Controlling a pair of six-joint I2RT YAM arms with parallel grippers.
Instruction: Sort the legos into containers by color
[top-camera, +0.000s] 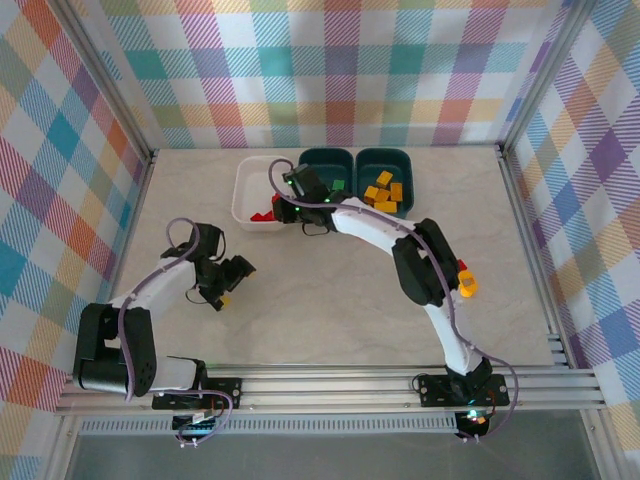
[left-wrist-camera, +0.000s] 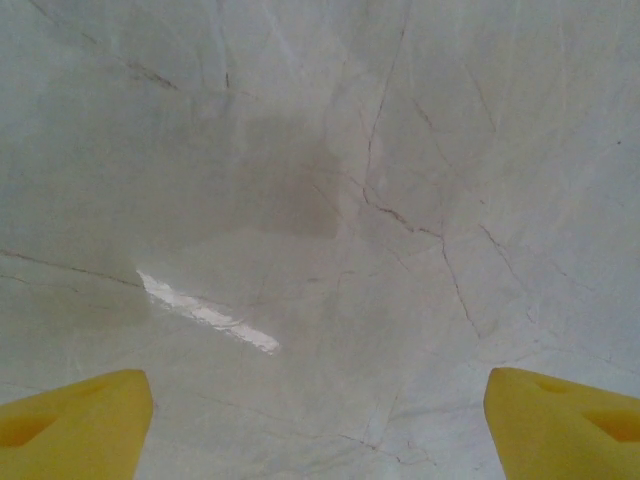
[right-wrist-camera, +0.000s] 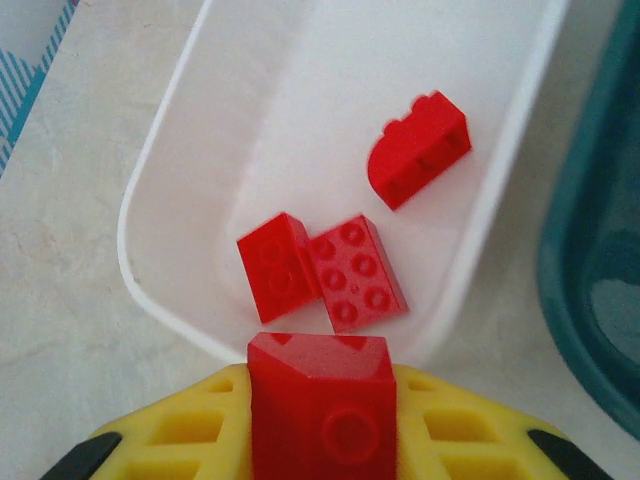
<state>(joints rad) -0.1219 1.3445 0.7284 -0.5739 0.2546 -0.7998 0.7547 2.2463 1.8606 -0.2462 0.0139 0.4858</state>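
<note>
My right gripper (right-wrist-camera: 320, 420) is shut on a red lego (right-wrist-camera: 322, 395), held between its yellow fingers (right-wrist-camera: 170, 435) just over the near rim of the white tub (right-wrist-camera: 140, 200). Three red legos lie inside that tub: a rounded one (right-wrist-camera: 418, 150) and two flat ones (right-wrist-camera: 277, 265) side by side. From above, the right gripper (top-camera: 292, 207) hangs at the white tub's (top-camera: 240, 190) near right corner. Beside it stand two teal tubs: one (top-camera: 312, 160) with green pieces, one (top-camera: 405, 160) with several yellow-orange legos (top-camera: 384, 192). My left gripper (top-camera: 235, 275) is open over bare table, fingertips (left-wrist-camera: 75, 425) wide apart.
A yellow-orange lego (top-camera: 467, 284) and a red piece (top-camera: 461, 267) lie next to the right arm's elbow. A teal tub wall (right-wrist-camera: 600, 250) rises right of the white tub. Metal rails and plaid walls border the marble table (top-camera: 330, 310).
</note>
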